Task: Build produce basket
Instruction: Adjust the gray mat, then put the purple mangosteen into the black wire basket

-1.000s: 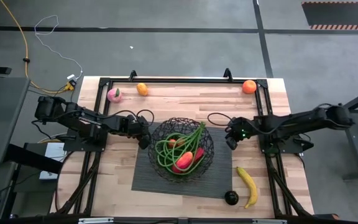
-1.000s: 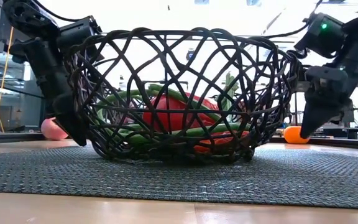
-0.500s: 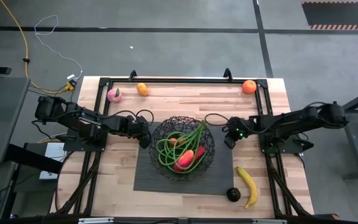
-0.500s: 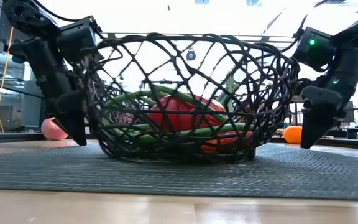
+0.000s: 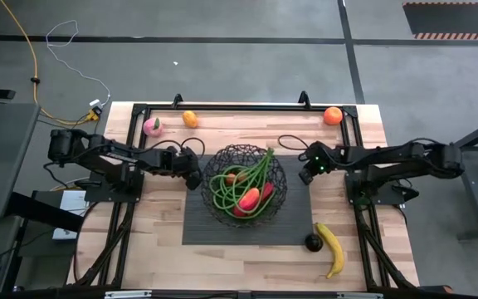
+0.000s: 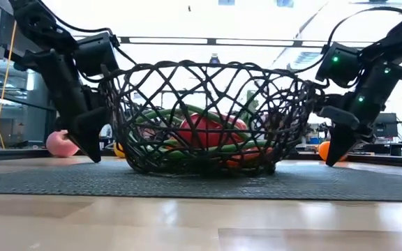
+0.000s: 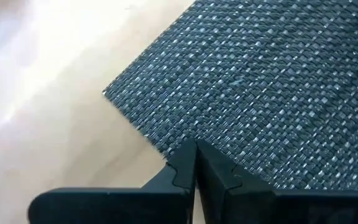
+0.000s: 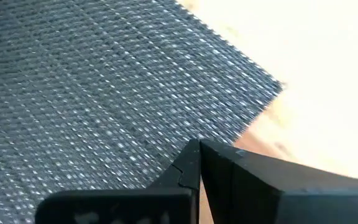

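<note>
Basket (image 5: 244, 180): I read it as a round black bowl of thin criss-crossing wire, see-through from the side, flared toward the rim. It stands upright on the dark woven mat (image 5: 197, 228), toward the mat's far edge, near the middle of the wooden table (image 5: 156, 266).

Contents of the basket: long green beans (image 5: 260, 174) looped round the inside and poking over the far rim; a red pepper (image 5: 248, 200) lying among them; a small orange-brown piece further in that I cannot identify.

Produce outside the basket: pink peach (image 5: 152, 126) and a small orange (image 5: 190, 119) at the far left of the table; a larger orange (image 5: 332, 115) at the far right corner; yellow banana (image 5: 332, 247) on bare wood off the mat's near right corner, with a dark round fruit (image 5: 313, 242) just beside it at the mat's edge.

Left gripper (image 5: 194, 178): I have it just beside the basket's left wall, low over the mat's corner, its fingers (image 7: 182, 171) pressed together on nothing.

Right gripper (image 5: 304, 176): at the mat's far right corner, near the basket's right side but apart from it, fingers (image 8: 188, 165) likewise closed and empty.
</note>
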Controlling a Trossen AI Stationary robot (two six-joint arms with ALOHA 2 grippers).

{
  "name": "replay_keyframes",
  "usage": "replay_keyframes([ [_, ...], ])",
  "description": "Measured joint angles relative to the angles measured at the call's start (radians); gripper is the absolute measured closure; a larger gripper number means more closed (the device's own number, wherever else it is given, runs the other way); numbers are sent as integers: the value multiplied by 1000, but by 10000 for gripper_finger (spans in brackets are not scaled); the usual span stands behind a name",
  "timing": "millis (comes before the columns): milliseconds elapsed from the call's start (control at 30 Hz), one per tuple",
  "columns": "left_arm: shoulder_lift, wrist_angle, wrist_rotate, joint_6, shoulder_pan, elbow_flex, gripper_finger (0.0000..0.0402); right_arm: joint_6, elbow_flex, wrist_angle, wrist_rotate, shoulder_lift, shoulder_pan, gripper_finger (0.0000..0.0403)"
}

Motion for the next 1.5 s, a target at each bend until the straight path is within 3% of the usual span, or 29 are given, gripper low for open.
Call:
replay_keyframes([
  [300, -2, 8, 7, 0, 15, 0, 401, -30, 10, 3, -19, 0, -38, 403],
  [567, -85, -33, -10, 3, 15, 0, 401, -95, 83, -37, -27, -1, -37, 403],
  [900, -308, -250, -151, 89, 28, 18, 401, -229, 226, -251, 33, -15, -37, 403],
  [1067, -456, -346, -158, 200, 70, 129, 400, -311, 354, -443, 106, -101, -46, 403],
  [1200, -581, -277, -157, 303, 82, 237, 392, -306, 459, -489, 120, -204, -57, 403],
  [1333, -696, -38, -49, 367, 79, 275, 380, -262, 536, -428, 104, -304, -45, 403],
  [1500, -789, 170, 219, 383, 79, 275, 372, -208, 553, -274, 2, -388, -7, 403],
])
